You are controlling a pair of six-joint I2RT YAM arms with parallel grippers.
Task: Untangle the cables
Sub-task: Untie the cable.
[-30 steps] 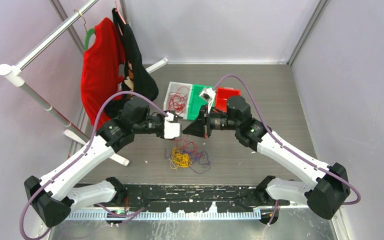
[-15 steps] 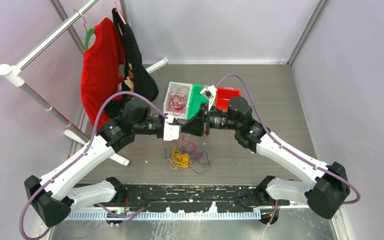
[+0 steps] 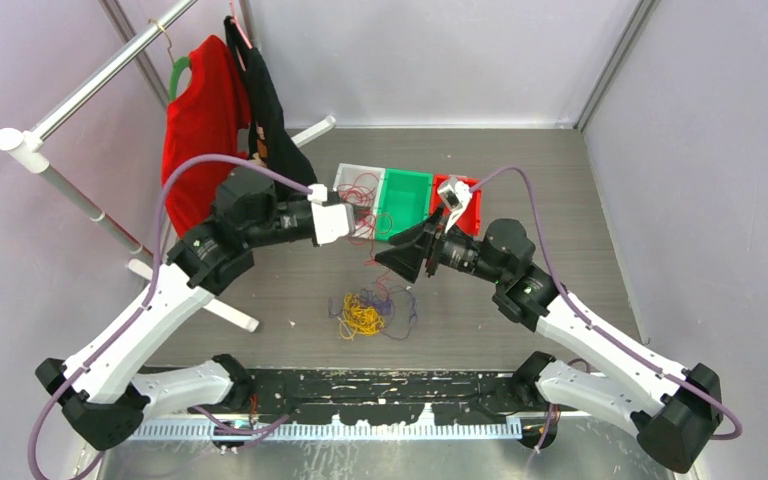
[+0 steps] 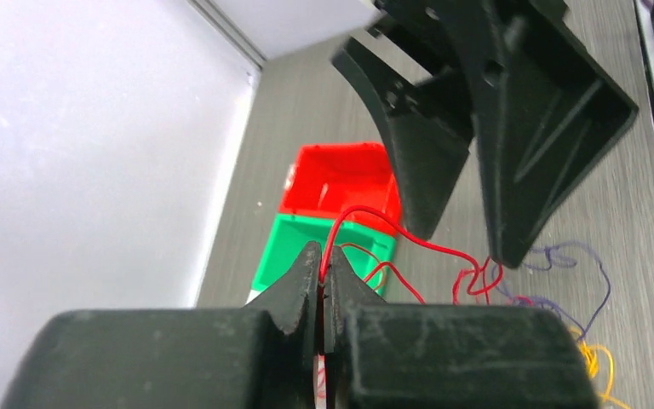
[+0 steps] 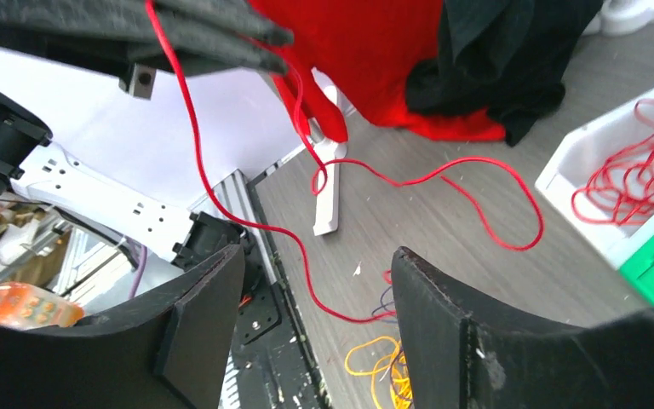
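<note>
Pinching a red cable (image 4: 367, 208) tight with the left gripper (image 4: 322, 285), high above the tangled cables (image 3: 365, 315) on the table (image 3: 560, 200); right gripper (image 5: 315, 281) spread wide, released

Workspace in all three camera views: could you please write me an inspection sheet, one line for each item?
surface: grey plank-pattern table.
job's things: tangled cable pile of yellow, purple and red; one red cable runs up from it; more red loops lie in the white bin.
clutter: green bin and red bin, nothing seen inside.
grippers: left gripper shut on the red cable; right gripper open, holding nothing.
cables: lilac hoses arch over both arms.
surroundings: rack with red garment and black garment; pale walls.
</note>
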